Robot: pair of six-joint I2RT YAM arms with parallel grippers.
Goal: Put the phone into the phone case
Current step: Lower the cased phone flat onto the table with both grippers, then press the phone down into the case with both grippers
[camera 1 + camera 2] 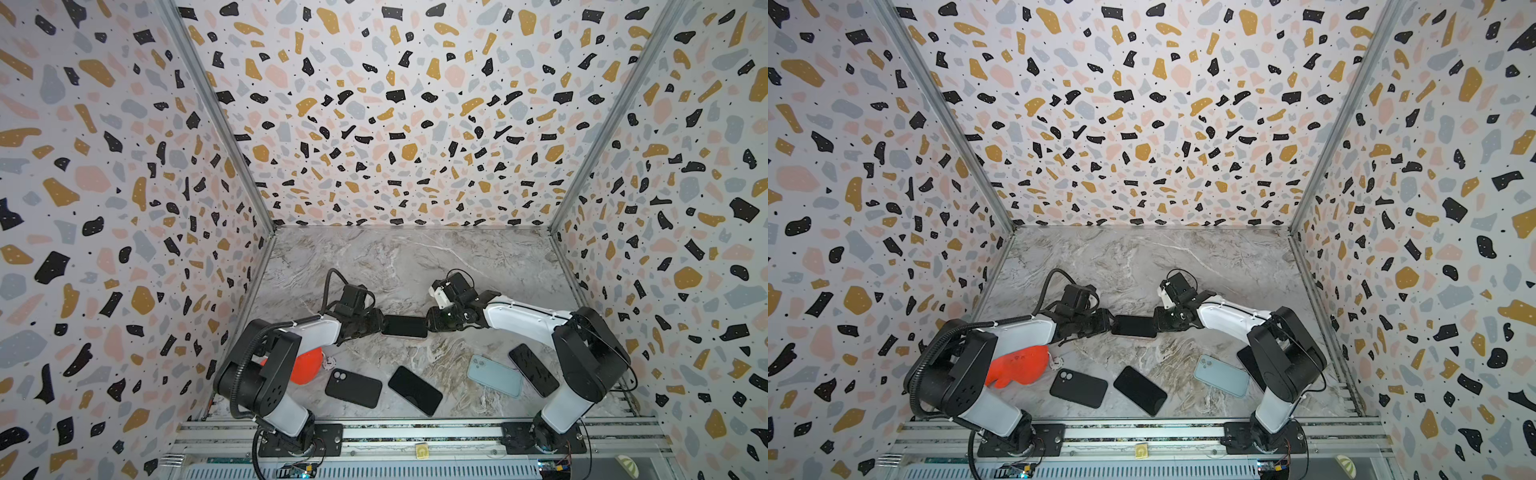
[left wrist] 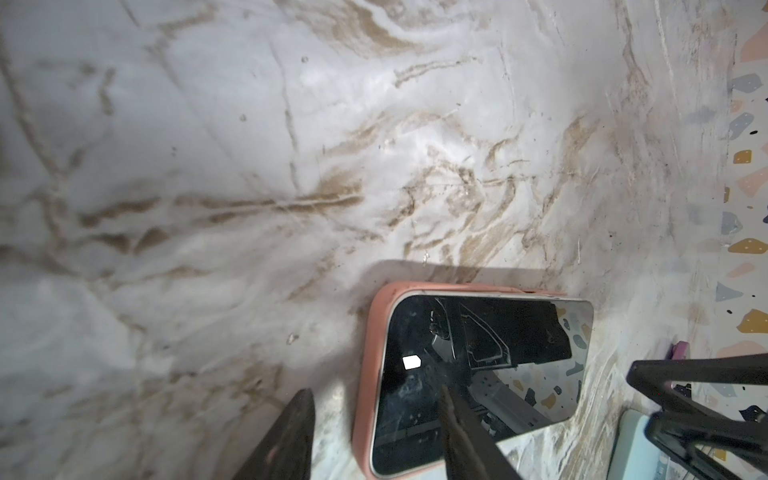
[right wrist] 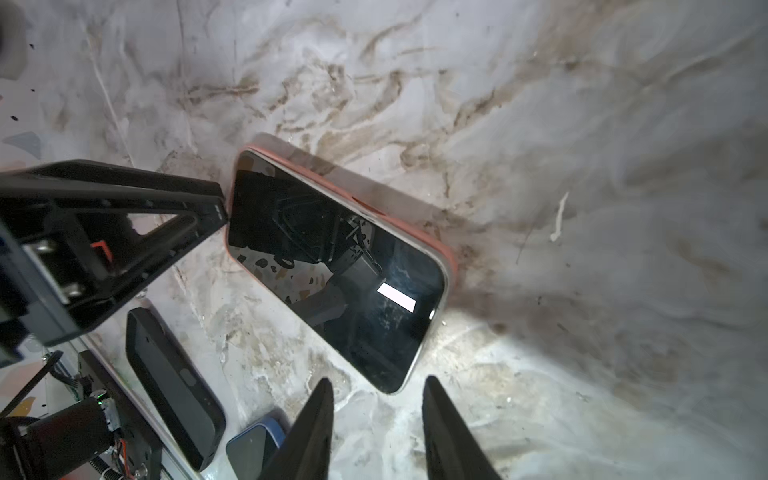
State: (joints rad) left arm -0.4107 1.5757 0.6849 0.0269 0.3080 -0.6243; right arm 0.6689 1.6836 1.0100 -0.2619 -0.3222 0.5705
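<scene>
I see the black-screened phone (image 2: 478,374) lying in its salmon-pink phone case (image 2: 370,365), mid-worktop, between both hands. The left hand (image 2: 376,432) stands open astride one end; the right hand (image 3: 378,419) is open, clear of the other. The grey-veined marble worktop (image 1: 415,257) has terrazzo-patterned walls (image 1: 395,104) around it (an orange object (image 1: 1017,365) is half hidden behind the left arm).

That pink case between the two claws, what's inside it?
A phone lies screen-up in the pink case, its front corner at the right hand's end riding over the rim, so it isn't fully seated. Its back and the case's floor are covered.
</scene>
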